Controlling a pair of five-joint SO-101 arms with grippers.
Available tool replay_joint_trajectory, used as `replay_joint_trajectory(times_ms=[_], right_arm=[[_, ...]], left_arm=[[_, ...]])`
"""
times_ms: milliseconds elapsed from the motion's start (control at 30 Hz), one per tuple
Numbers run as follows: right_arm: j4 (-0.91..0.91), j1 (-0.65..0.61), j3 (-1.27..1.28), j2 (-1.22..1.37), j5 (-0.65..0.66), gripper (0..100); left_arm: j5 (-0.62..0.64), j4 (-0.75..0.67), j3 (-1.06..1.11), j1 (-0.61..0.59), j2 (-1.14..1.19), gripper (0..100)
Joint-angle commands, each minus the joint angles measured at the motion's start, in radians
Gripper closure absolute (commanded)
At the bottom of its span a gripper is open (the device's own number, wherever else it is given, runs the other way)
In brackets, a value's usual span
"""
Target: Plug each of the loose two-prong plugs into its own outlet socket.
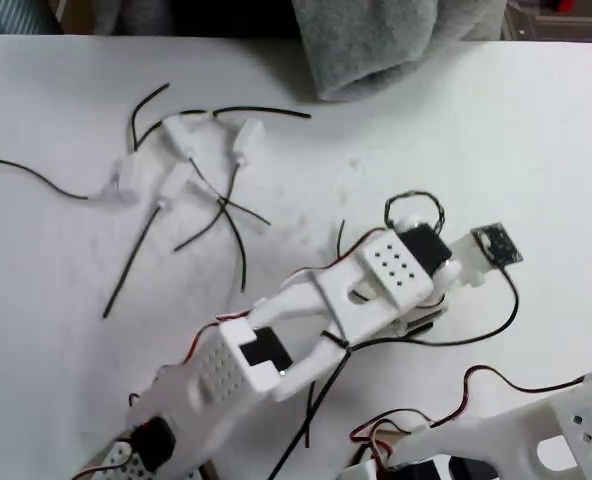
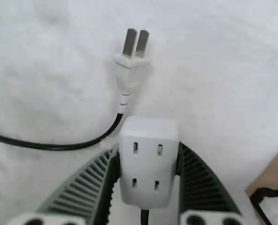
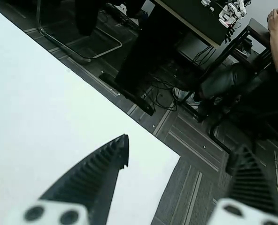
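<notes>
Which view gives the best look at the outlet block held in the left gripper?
Left wrist view: the outlet block sits face-on, clamped in the left gripper, its four slots plain. In the high view an arm covers that spot; the right wrist view faces the table edge and floor.

1. We see a white table (image 1: pixel 536 120).
2. A grey cloth (image 1: pixel 376 40) lies over the far edge of the table.
3. Beside the table we see a grey tiled floor (image 3: pixel 176 126).
4. A metal frame (image 3: pixel 64 46) and a dark desk (image 3: pixel 186 18) stand on that floor, apart from the table.
</notes>
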Motion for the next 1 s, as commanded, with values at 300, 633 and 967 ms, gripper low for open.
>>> replay_joint_trajectory(times_ms=[300,633,967], right_arm=[[-0.016,0.001,-0.034,-0.001,0.000,66.4],[-0.016,-0.001,-0.011,-0.004,0.000,66.4],[-0.021,0.010,-0.002,-0.005,0.002,66.4]], left_arm=[[-0.003,0.071,-0.132,-0.463,0.001,91],[-0.153,-0.029,-0.138,-0.682,0.257,91],[0.032,0.084,-0.261,-0.702,0.315,91]])
